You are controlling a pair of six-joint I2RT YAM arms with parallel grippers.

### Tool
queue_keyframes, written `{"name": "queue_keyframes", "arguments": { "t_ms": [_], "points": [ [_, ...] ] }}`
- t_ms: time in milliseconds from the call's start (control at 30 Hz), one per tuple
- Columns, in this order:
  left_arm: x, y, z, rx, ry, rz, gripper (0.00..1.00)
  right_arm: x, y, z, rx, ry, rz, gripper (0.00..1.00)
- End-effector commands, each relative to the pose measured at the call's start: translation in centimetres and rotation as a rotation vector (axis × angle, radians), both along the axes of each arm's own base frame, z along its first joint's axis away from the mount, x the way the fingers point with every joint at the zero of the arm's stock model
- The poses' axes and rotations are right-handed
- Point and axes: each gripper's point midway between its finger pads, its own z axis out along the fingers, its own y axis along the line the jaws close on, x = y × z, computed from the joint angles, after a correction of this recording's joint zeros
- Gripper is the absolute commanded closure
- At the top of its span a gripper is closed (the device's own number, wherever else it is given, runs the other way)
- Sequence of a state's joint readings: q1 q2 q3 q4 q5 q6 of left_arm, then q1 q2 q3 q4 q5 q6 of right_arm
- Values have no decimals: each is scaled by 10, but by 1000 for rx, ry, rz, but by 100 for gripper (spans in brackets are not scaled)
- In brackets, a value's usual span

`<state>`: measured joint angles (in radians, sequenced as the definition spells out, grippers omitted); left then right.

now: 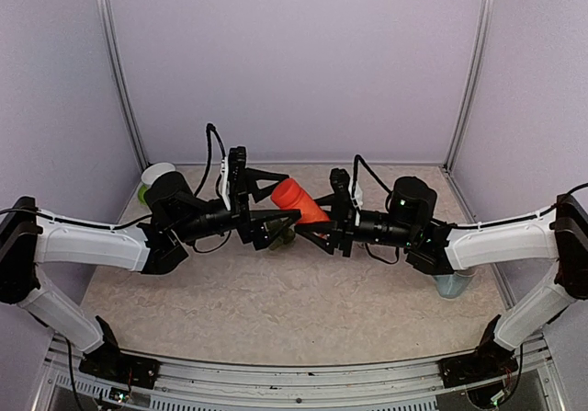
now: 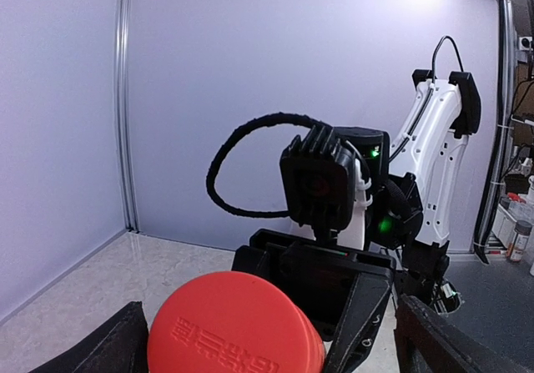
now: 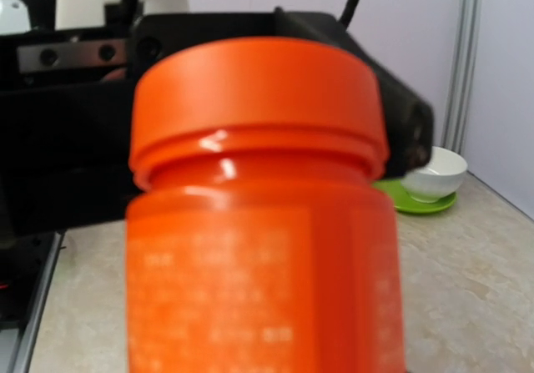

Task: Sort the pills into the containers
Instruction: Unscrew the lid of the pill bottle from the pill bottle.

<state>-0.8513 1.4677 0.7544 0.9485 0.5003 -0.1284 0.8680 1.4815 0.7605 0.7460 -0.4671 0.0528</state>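
While the right gripper (image 1: 312,220) is closed on the tilted orange bottle (image 1: 301,201), the left gripper (image 1: 287,198) stands wide open about its cap (image 2: 234,327), holding nothing; the containers (image 1: 281,238) lie on the table (image 1: 230,310) below, mostly hidden.

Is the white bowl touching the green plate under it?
Touching. The right wrist view shows the white bowl sitting directly on the green plate, with no gap.

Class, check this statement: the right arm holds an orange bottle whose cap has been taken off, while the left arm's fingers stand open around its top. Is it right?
One thing is wrong: the right wrist view shows the orange cap seated on the orange bottle, not taken off. The rest stands: the right fingers hold it, the left fingers stand open around its top.
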Motion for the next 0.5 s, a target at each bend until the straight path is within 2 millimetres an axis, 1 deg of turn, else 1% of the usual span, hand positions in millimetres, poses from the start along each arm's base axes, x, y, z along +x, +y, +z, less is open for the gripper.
{"name": "queue_keyframes", "arguments": {
  "t_ms": [0, 233, 467],
  "points": [
    [-2, 12, 14, -28, -26, 13, 1, -9, -4, 21, 45, -61, 36, 72],
    [-5, 20, 16, -16, -45, -24, 1, -15, -4, 22, 41, -71, 70, 72],
    [-7, 15, 7, 21, -29, -72, 9, -20, -4, 24, 37, -82, 99, 72]
  ]
}}
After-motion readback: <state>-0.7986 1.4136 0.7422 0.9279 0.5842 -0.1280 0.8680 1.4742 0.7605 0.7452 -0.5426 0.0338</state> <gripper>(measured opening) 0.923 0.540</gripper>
